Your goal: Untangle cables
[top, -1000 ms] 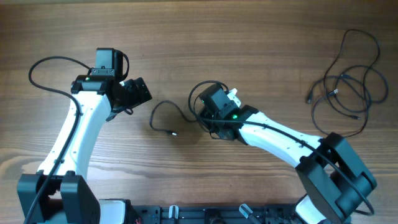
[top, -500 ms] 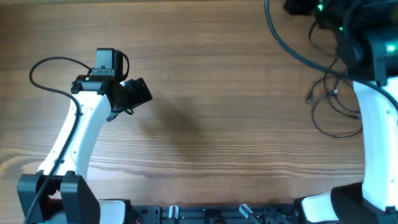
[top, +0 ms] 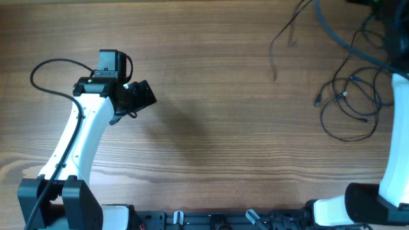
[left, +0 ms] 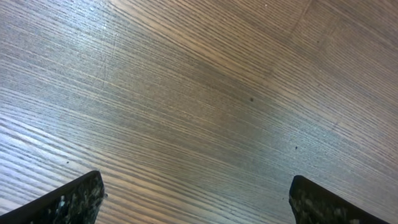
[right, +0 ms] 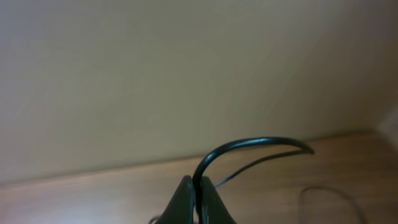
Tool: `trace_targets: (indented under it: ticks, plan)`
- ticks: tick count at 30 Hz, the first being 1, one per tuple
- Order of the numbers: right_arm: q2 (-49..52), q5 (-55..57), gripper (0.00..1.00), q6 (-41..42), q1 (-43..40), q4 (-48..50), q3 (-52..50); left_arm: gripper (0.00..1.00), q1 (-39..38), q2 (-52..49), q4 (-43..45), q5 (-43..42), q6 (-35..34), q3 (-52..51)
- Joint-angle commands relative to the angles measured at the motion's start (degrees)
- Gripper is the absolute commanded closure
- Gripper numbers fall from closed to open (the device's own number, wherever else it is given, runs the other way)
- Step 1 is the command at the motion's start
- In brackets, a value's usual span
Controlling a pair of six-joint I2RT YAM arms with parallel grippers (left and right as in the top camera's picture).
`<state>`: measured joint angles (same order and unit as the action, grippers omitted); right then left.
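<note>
My right gripper (right: 199, 190) is shut on a thin black cable (right: 249, 144), which arcs up out of the fingers. In the overhead view that gripper is beyond the top right edge. Only the white right arm (top: 397, 128) shows there, and a lifted cable strand (top: 273, 54) hangs down at the upper right. A loose bunch of thin black cables (top: 346, 94) with small plug ends lies on the table at the right. My left gripper (left: 199, 199) is open and empty over bare wood; it sits at the left in the overhead view (top: 139, 94).
The wooden table (top: 211, 128) fills the view. The left arm's own thick black wire (top: 45, 67) loops at the far left. A pale wall fills the upper part of the right wrist view.
My right arm has swung from the table's middle up to the far right, carrying the cable that lay there. The left arm has not moved.
</note>
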<state>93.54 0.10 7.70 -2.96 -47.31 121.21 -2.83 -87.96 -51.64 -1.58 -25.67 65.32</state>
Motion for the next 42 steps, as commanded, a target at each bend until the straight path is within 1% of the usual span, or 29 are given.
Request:
trace_targets:
  ticks: [1,5,8,9,10,12,13,15,18,20,22,23,25,26,29,30,32,33,34,35,36,37,39,42]
  plan:
    - [2.84,1.44,0.96,0.83,-6.82,2.80,0.07,0.03,0.33,0.09,-0.11,-0.72,-0.50,0.15]
    - [3.65,1.51,0.96,2.97,-13.11,2.45,0.07,0.03,0.33,0.09,-0.09,-1.84,-0.52,0.15]
    - [5.49,1.64,0.96,2.99,-15.89,-4.28,-0.72,0.03,0.33,0.09,-0.07,-1.81,-0.52,0.15]
    - [8.13,1.62,0.96,2.95,-16.61,-7.87,-3.04,0.03,0.33,0.09,-0.09,-1.88,-0.52,0.15]
    - [9.44,1.40,0.96,2.95,-16.63,-9.11,-3.91,0.03,0.33,0.09,-0.09,-2.08,-0.52,0.15]
    - [12.07,-3.26,0.96,2.19,-16.61,-10.75,-4.83,0.04,0.33,0.09,-0.13,-2.62,-0.52,0.15]
    - [13.79,-11.04,0.96,-1.36,-16.61,-11.26,-4.87,0.04,0.33,0.09,-0.11,-3.15,-0.52,0.15]
    - [14.36,-19.32,0.96,-1.70,-16.61,-9.53,-4.87,0.04,0.33,0.09,-0.11,-3.34,-0.52,0.15]
    - [13.62,-25.83,0.96,-0.76,-16.63,-3.37,-4.85,0.04,0.33,0.09,-0.13,-3.34,-0.52,0.15]
    - [13.16,-28.83,0.96,2.91,-16.63,0.81,-4.79,0.04,0.33,0.09,-0.11,-3.34,-0.52,0.15]
    - [12.83,-29.03,0.96,7.76,-16.70,3.91,-4.79,0.04,0.33,0.09,-0.13,-3.34,-0.52,0.15]
    - [12.83,-27.91,0.96,9.94,-17.09,4.42,-4.79,0.04,0.33,0.09,-0.13,-3.34,-0.52,0.15]
    - [12.85,-19.89,0.96,13.66,-17.79,2.03,-4.81,0.04,0.33,0.09,-0.13,-3.32,-0.50,0.15]
    - [12.85,-12.00,0.96,13.75,-18.32,-1.03,-4.83,0.05,0.33,0.09,-0.13,-3.32,-0.52,0.15]
    - [12.85,2.84,0.96,14.21,-19.26,-7.19,-4.83,0.05,0.33,0.09,-0.09,-3.34,-0.52,0.15]
    - [12.85,11.47,0.96,15.58,-19.89,-10.84,-5.07,0.05,0.33,0.09,-0.09,-3.34,-0.52,0.15]
    - [12.85,19.74,0.96,16.44,-20.83,-15.19,-6.40,0.05,0.33,0.09,-0.09,-3.34,-0.52,0.15]
    - [12.87,20.50,0.89,16.35,-21.29,-16.92,-7.26,0.05,0.33,0.09,-0.09,-3.34,-0.52,0.15]
    - [12.92,19.67,0.66,16.33,-21.49,-17.29,-7.93,0.05,0.33,0.09,-0.09,-3.34,-0.52,0.15]
    - [12.92,18.91,0.45,16.26,-21.49,-17.53,-8.09,0.05,0.33,0.09,-0.09,-3.34,-0.52,0.15]
    - [12.96,17.75,0.30,16.26,-21.44,-17.99,-8.09,0.05,0.33,0.09,-0.11,-3.34,-0.52,0.15]
    - [12.96,16.15,0.20,16.22,-21.44,-18.36,-8.09,0.05,0.33,0.09,-0.11,-3.34,-0.52,0.15]
    - [12.96,12.59,0.16,16.24,-21.44,-19.61,-8.09,0.05,0.33,0.09,-0.11,-3.34,-0.52,0.15]
    - [12.96,7.13,0.14,16.26,-21.44,-22.47,-8.11,0.05,0.33,0.09,-0.11,-3.34,-0.52,0.15]
